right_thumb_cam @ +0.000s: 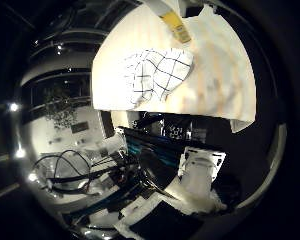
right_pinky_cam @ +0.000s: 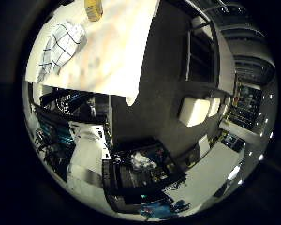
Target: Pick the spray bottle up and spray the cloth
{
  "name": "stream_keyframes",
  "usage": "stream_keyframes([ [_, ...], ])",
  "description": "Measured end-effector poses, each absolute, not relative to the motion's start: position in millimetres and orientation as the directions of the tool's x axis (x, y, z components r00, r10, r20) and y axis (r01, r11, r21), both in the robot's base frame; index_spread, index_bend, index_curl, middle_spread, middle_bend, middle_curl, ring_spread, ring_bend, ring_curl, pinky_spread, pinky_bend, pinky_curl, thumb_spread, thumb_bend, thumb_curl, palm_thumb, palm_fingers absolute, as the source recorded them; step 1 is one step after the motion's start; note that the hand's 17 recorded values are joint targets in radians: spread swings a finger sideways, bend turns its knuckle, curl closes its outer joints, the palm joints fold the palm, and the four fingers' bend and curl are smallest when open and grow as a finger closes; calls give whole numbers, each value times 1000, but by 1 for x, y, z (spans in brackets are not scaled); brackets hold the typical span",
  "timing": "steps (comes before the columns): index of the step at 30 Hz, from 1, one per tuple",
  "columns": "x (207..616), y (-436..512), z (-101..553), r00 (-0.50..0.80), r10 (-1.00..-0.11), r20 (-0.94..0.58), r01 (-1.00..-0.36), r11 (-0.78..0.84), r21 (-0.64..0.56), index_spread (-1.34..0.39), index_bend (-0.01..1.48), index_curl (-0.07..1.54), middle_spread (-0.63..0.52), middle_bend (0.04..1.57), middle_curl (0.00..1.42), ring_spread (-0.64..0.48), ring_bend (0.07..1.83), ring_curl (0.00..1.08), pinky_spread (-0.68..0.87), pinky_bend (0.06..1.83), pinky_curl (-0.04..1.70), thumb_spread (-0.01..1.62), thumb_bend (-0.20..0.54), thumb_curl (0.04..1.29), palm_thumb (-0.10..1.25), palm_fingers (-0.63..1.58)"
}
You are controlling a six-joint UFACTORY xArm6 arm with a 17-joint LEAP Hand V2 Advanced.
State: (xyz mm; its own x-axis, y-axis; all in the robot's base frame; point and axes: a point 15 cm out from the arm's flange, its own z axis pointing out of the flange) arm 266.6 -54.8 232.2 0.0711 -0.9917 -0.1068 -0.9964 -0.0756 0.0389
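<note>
On the pale table (right_pinky_cam: 114,56), as the little-finger-side view has it, a white cloth with a dark grid (right_pinky_cam: 61,44) lies crumpled toward one end, and a yellow spray bottle (right_pinky_cam: 93,9) stands near it at the far edge — only its lower part shows. Bottle and cloth sit close but apart. Below the table's near edge there is dark clutter and a white machine part, and beyond that the room with its shelving.

Over in the thumb-side view the same cloth lies bunched near a corner of the table, the bottle's yellow body leaning in just past it, cut off by the frame. Nothing of the hand shows against either thing, so I cannot tell whether its fingers are spread or curled.

By my reckoning the job has barely begun — the bottle is not yet gripped, the palm is well off the table, and the reach, lift and spraying all remain.
</note>
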Motion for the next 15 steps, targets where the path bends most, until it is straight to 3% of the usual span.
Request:
stream_keyframes([
  [7,279,-76,248,13,-994,-110,-1000,-11,-20,-320,156,286,36,198,329,209,238,252,423,288,295,1074,-29,273,373,220],
  [15,291,-108,258,-62,-957,-283,-979,113,-168,-308,146,261,27,213,336,197,302,263,436,333,306,1030,-30,270,322,230],
])
